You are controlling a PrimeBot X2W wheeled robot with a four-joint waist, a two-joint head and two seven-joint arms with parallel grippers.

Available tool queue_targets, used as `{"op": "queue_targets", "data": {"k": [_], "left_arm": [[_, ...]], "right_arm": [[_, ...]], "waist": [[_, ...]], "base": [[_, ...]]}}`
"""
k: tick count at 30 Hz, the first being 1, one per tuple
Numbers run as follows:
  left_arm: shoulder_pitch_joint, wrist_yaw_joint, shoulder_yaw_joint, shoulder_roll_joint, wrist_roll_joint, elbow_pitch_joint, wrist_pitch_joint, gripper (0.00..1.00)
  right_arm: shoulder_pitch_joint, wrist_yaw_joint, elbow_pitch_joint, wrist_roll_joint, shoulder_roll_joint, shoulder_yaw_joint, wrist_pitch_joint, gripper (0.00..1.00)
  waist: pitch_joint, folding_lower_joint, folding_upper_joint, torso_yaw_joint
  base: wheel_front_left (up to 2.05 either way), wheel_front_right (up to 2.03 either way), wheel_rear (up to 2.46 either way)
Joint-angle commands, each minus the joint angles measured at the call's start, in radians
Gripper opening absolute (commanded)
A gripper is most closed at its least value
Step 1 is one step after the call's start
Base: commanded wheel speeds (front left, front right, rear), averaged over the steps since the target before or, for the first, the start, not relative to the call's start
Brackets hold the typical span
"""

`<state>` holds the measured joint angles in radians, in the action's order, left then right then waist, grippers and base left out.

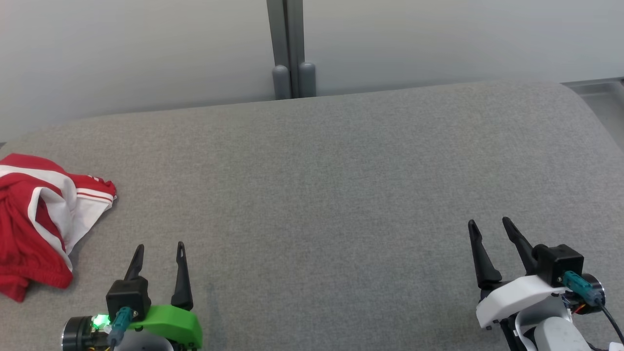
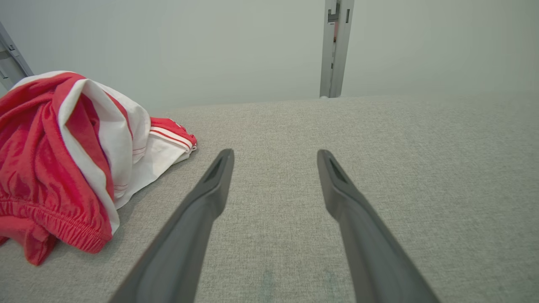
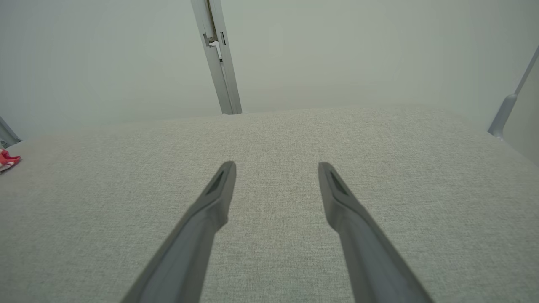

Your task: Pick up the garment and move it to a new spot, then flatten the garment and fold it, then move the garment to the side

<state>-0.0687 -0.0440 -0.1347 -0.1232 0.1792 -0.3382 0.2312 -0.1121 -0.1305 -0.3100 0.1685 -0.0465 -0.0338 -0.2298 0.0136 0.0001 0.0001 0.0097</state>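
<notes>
A crumpled red-and-white fabric garment (image 1: pixel 41 219) lies at the left edge of the grey woven-cloth surface (image 1: pixel 317 185), just beside the left gripper (image 1: pixel 161 245). It and the right gripper (image 1: pixel 488 221), well apart, both gape wide, holding nothing; grey cloth stretches between them to the far edge.

Red-and-white garment (image 1: pixel 36 222), crumpled heap, far left of grey surface (image 1: pixel 341 195)

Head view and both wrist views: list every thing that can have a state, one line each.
garment: crumpled in a heap, unfolded, lying at the left edge of the surface, not held
left gripper: open, empty, beside the garment but apart from it
right gripper: open, empty, far from the garment
surface: grey fabric, smooth and bare in the middle
</notes>
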Motion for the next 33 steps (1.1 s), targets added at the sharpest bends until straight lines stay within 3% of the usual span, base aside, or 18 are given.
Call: {"op": "queue_targets", "data": {"k": [1,9,26,33], "left_arm": [[0.014,0.006,0.006,0.001,-0.02,-0.004,0.008,1.0],[0.006,0.041,0.037,0.026,-0.061,-0.026,0.022,1.0],[0.021,0.055,0.147,0.049,-0.119,-0.073,0.033,1.0],[0.039,0.063,0.212,0.058,-0.102,-0.084,0.033,1.0]], "right_arm": [[0.012,0.0,0.003,-0.023,-0.006,-0.006,-0.01,1.0],[0.013,0.0,-0.004,-0.076,-0.006,0.004,-0.023,1.0],[-0.021,0.0,-0.038,-0.09,-0.007,0.096,-0.037,1.0],[-0.028,0.0,-0.052,-0.087,-0.007,0.122,-0.037,1.0]], "waist": [[0.001,-0.0001,-0.0001,0.004],[0.025,-0.0001,-0.0001,0.089],[0.069,-0.0001,-0.0001,0.461],[0.071,-0.0001,-0.0001,0.527]], "base": [[0.0,0.0,0.0],[0.0,0.0,0.0],[0.0,0.0,0.0],[0.0,0.0,0.0]]}}
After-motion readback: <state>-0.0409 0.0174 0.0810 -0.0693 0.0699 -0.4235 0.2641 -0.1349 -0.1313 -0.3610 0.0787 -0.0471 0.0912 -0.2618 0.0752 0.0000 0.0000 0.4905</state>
